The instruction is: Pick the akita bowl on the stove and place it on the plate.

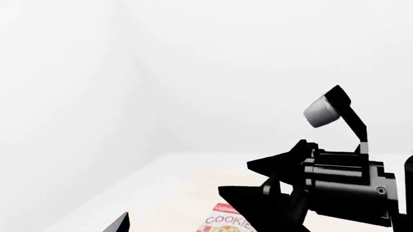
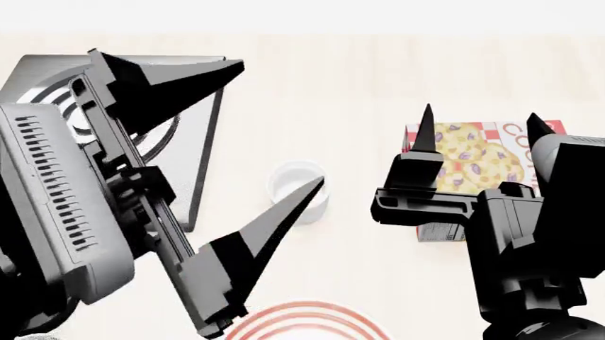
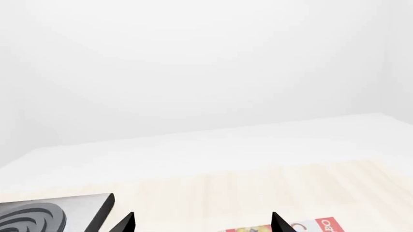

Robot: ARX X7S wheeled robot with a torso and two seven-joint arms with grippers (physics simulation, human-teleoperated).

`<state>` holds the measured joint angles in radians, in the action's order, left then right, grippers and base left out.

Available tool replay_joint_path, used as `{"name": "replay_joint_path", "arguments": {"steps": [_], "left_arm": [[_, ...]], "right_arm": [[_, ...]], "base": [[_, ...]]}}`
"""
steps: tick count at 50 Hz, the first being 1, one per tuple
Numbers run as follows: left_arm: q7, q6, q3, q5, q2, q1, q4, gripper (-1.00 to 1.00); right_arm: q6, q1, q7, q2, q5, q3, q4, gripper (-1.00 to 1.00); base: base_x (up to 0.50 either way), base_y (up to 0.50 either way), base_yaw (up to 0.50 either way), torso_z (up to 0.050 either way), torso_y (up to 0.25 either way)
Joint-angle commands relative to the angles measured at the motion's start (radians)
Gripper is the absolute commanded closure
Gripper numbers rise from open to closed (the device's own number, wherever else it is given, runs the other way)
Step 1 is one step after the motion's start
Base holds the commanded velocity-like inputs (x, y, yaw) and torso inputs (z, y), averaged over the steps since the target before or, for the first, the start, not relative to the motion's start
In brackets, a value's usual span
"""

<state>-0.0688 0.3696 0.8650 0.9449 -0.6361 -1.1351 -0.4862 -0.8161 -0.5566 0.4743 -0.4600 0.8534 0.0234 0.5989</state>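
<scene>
The stove is a grey slab with black burner rings at the left of the head view, mostly covered by my left arm; its corner also shows as the stove in the right wrist view. The akita bowl is hidden or out of view. Only the red-ringed rim of the plate shows, at the near edge. My left gripper hangs open above the table between stove and cup, holding nothing. My right gripper stands open over the cookie box, also holding nothing; its two fingertips show wide apart in the right wrist view.
A small plain white cup stands mid-table beside the left gripper's lower finger. A cookie box lies flat at the right, also seen as the cookie box. My right arm's black body fills part of the left wrist view.
</scene>
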Motion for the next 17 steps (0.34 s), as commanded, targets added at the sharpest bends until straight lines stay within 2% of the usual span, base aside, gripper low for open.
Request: {"name": "replay_joint_path", "arguments": {"steps": [1,17], "left_arm": [[-0.043,-0.019,-0.071,0.081,-0.006,0.001,0.030,-1.00],[-0.098,-0.060,-0.147,0.101,-0.028,0.001,0.088,-1.00]], "right_arm": [[0.003,0.000,0.002,-0.002,0.002,-0.002,-0.001,-1.00],[-0.023,-0.017,0.029,-0.006,0.029,0.000,0.011,-1.00]], "base": [[0.00,0.00,0.00,0.000,0.000],[0.00,0.00,0.00,0.000,0.000]]}}
